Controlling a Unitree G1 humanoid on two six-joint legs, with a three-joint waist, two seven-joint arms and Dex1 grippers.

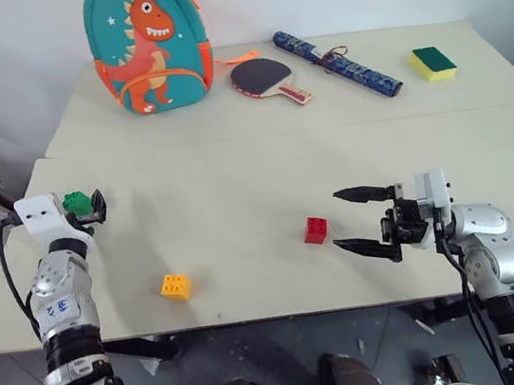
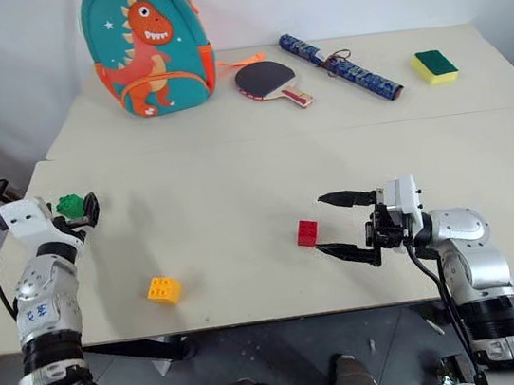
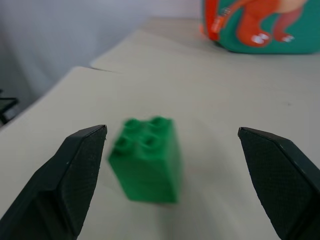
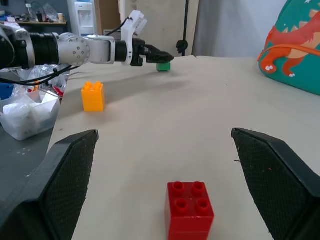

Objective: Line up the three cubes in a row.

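The yellow-orange cube point(image 1: 175, 286) is sitting nearest the front edge of the table point(image 1: 237, 186), with the red cube point(image 1: 316, 230) at its two o'clock, just ahead of the right gripper point(image 1: 358, 221), whose fingers are spreading wide and touching nothing. At the yellow-orange cube's ten o'clock the green cube point(image 3: 146, 159) is standing half hidden behind the left gripper point(image 1: 87, 208) in the head views. The left wrist view is showing it whole though blurred, between wide-spread fingers that are not touching it.

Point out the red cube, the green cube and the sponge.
red cube point(image 4: 190, 205), right wrist view, its front face.
green cube point(image 3: 147, 160), left wrist view, its front face.
sponge point(image 1: 433, 63), left eye view, its green top.
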